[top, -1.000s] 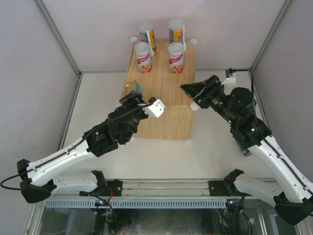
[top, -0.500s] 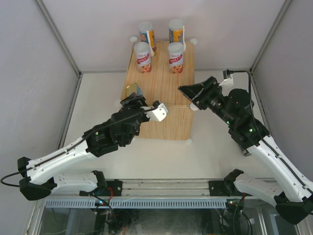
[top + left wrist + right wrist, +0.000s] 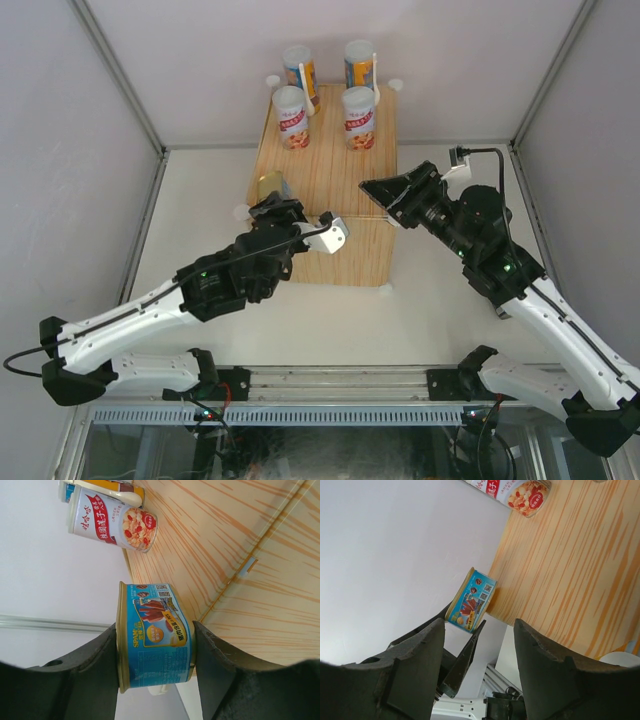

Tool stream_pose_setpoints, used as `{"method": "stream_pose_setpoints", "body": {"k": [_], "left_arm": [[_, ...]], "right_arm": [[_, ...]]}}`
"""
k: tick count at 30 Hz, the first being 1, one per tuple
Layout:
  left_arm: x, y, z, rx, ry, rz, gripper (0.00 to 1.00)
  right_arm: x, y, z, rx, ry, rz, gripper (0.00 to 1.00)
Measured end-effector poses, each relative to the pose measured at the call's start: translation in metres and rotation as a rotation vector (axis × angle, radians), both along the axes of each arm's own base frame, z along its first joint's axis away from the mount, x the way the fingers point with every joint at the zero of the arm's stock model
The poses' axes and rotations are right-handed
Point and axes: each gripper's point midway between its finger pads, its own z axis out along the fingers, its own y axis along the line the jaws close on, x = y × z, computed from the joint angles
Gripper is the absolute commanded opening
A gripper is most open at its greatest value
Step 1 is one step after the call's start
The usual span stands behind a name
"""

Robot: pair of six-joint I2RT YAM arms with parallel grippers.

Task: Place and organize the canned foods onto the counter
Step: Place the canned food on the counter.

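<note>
- Four cans stood on the counter in the top view: two tall blue-orange cylinders at the far edge, two white-red cans just in front of them. Your left jaws held a gold-blue tin at the counter's left edge. Your right jaws hovered over the right side, apart and empty.
- Seen from your left wrist, the left jaws were clamped on either side of the gold-blue tin, right at the counter edge. You could not tell whether it touched the wood.
- Seen from your right wrist, the right jaws stood apart with nothing between them. The gold-blue tin showed beyond, beside the counter.
- By my reading you were past halfway: four cans placed, a fifth about to be set down. Any cans left were out of view.
</note>
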Motion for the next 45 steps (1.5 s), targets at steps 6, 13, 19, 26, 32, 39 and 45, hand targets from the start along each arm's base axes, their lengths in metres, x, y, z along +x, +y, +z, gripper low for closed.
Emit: {"method": "stream_pose_setpoints", "body": {"k": [6, 13, 19, 26, 32, 39, 45], "left_arm": [[-0.0004, 0.0007, 0.0001, 0.002, -0.001, 0.005, 0.29], [-0.0004, 0.0009, 0.0001, 0.001, -0.001, 0.006, 0.47], [-0.0004, 0.0010, 0.0004, 0.000, -0.002, 0.007, 0.60], [-0.0001, 0.0008, 0.0000, -0.007, -0.001, 0.012, 0.75], [0.0009, -0.0019, -0.0008, -0.008, -0.001, 0.012, 0.82], [0.0032, -0.0070, 0.0012, -0.028, -0.011, 0.014, 0.83], [0.0041, -0.0077, 0.0041, -0.045, -0.020, 0.020, 0.84]], "right_arm": [[-0.0006, 0.0008, -0.0001, 0.000, 0.000, 0.001, 0.57], [-0.0003, 0.0009, 0.0007, 0.002, -0.003, -0.001, 0.57], [0.0011, 0.0003, -0.0001, 0.000, -0.001, -0.001, 0.56], [0.0033, 0.0013, -0.0011, 0.000, 0.001, 0.008, 0.57], [0.0055, -0.0002, -0.0023, -0.002, 0.004, 0.005, 0.57], [0.0077, -0.0031, -0.0024, -0.001, 0.005, 0.002, 0.57], [0.0075, -0.0033, -0.0024, -0.001, 0.005, 0.007, 0.57]]}}
